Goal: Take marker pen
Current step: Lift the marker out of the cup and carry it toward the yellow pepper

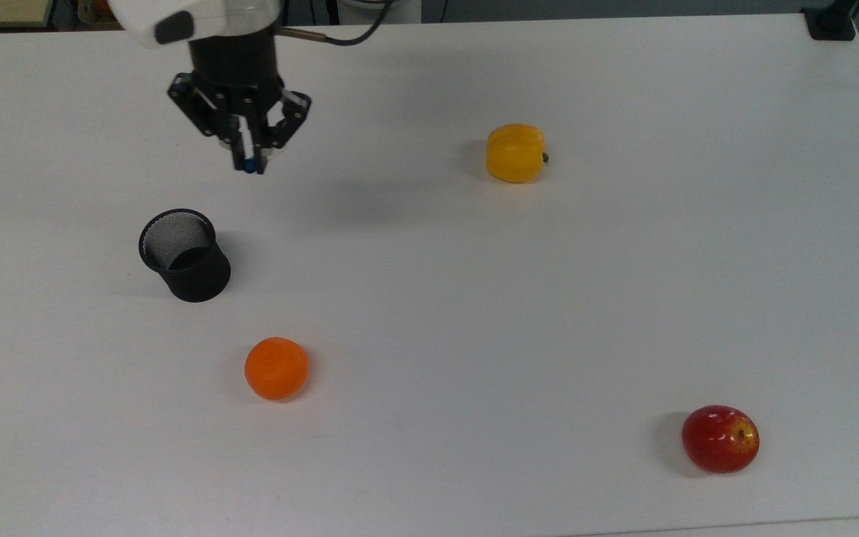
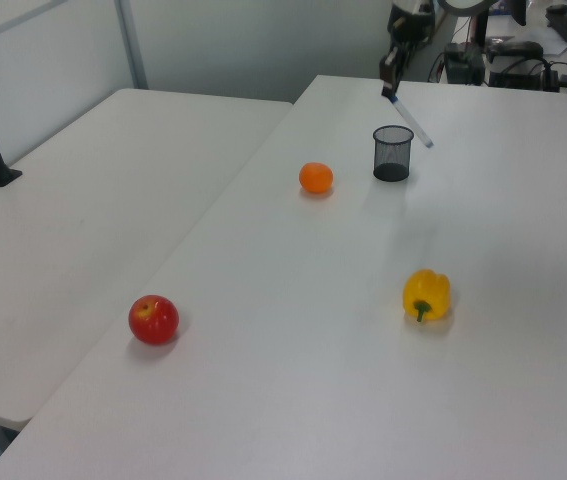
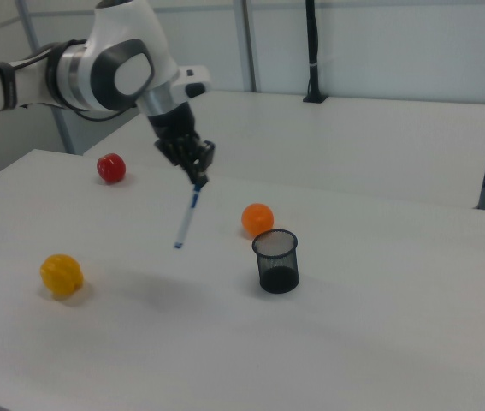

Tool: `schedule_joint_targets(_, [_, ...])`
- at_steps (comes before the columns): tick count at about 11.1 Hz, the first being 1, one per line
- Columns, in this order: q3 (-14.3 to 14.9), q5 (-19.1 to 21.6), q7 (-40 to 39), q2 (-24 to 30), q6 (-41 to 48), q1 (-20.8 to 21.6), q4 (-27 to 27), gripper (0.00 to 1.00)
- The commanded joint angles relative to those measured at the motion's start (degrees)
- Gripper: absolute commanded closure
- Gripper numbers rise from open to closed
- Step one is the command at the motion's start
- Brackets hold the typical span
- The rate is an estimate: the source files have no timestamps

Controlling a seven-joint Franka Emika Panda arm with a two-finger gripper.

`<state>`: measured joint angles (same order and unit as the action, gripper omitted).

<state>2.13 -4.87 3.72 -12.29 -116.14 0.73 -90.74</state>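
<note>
My gripper (image 1: 249, 160) (image 3: 198, 178) (image 2: 392, 92) is shut on the blue-capped end of the marker pen (image 3: 187, 215) (image 2: 412, 119). The pen hangs free in the air, slanting down from the fingers. In the top view it shows as a blue tip (image 1: 249, 166) between the fingers. The gripper is above the table, up and to the right of the black mesh cup (image 1: 185, 255) (image 3: 276, 260) (image 2: 392, 152) in the top view. The cup stands upright.
An orange (image 1: 276, 368) lies below the cup in the top view. A yellow bell pepper (image 1: 516, 152) sits to the gripper's right and a red apple (image 1: 720, 438) lies near the lower right. The white table (image 1: 549, 313) spreads wide around them.
</note>
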Motion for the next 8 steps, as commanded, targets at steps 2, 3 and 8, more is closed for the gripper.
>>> schedule_joint_targets(2, [0.3, 2.3, 0.6, 1.6, 13.1, 8.5, -2.0, 0.87])
schedule_joint_targets(3, [0.3, 3.8, 0.6, 1.5, 15.0, 9.5, -2.0, 0.87])
schedule_joint_targets(8, [0.3, 4.0, -0.2, -2.5, 14.6, 10.5, -4.0, 0.87])
